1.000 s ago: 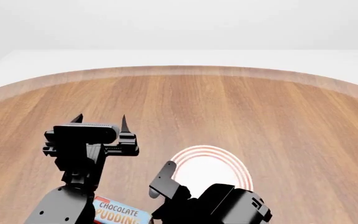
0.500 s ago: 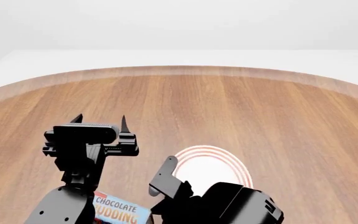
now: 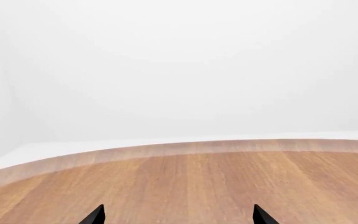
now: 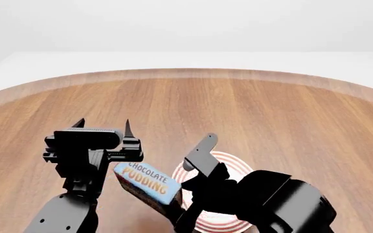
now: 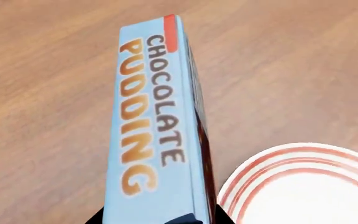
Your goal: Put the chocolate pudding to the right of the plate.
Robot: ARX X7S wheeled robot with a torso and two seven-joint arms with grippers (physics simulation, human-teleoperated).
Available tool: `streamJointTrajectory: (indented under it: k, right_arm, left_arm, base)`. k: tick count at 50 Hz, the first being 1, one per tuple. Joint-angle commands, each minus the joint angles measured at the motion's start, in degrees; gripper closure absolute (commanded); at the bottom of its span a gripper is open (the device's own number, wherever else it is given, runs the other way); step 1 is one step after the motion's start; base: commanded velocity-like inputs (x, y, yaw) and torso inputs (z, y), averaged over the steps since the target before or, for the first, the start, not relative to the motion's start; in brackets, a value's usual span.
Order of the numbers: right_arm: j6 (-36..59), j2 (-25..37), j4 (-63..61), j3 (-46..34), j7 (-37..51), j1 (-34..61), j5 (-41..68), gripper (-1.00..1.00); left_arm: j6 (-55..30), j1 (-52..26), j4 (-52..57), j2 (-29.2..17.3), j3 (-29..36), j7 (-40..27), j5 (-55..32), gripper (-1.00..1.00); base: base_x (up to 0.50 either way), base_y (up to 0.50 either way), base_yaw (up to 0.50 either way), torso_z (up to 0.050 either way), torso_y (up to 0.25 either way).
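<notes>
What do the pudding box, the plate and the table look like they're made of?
The chocolate pudding box looks like printed matte cardboard: flat faces, crisp edges, lettering. The plate seems glazed white ceramic with painted red rings, though plastic is possible. The table shows wood grain, possibly veneer.

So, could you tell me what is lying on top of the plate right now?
The visible part of the plate is bare white inside its red rings. In the head view the right gripper and its arm cover much of it, so the rest cannot be checked.
</notes>
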Motion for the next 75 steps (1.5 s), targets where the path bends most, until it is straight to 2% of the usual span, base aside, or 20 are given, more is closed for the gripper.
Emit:
streamJointTrajectory:
  k: [1, 8, 25, 34, 52, 75]
  right_arm:
    - [3.80, 3.14, -2.11, 11.01, 3.60, 0.98, 1.17, 1.00]
    - [5.26, 5.28, -4.22, 17.10, 5.44, -0.38, 2.08, 1.00]
    - [12.35, 9.72, -13.42, 39.86, 10.77, -7.58, 5.96, 1.00]
    - [10.93, 11.62, -13.50, 47.90, 11.52, -12.59, 5.84, 1.00]
    - [6.79, 13.79, -7.81, 54.14, 11.88, -17.79, 3.69, 1.00]
    - [1.35, 15.98, 0.89, 55.41, 9.49, -21.69, 1.89, 1.00]
  left_arm:
    - [0.24, -0.06, -0.18, -0.22, 0.12, -0.19, -0.30, -1.00]
    - [0.30, 0.20, 0.07, -0.37, 0.09, -0.41, -0.51, -1.00]
    - [0.41, 0.51, 0.18, -0.71, 0.12, -0.85, -0.97, -1.00]
    - [1.01, 0.65, -0.44, -0.86, 0.22, -0.89, -1.10, -1.00]
    - [1.47, 0.51, -0.85, -1.16, 0.40, -1.08, -1.53, -1.00]
    - [2.75, 1.13, -2.02, -1.32, 0.91, -1.38, -1.76, -1.00]
  base:
    - [0.00, 0.00, 0.00, 0.000, 0.000]
    - [0.00, 0.00, 0.00, 0.000, 0.000]
    - [0.00, 0.00, 0.00, 0.000, 0.000]
    - [0.00, 0.00, 0.00, 0.000, 0.000]
    - [0.00, 0.00, 0.00, 0.000, 0.000]
    - [0.00, 0.00, 0.00, 0.000, 0.000]
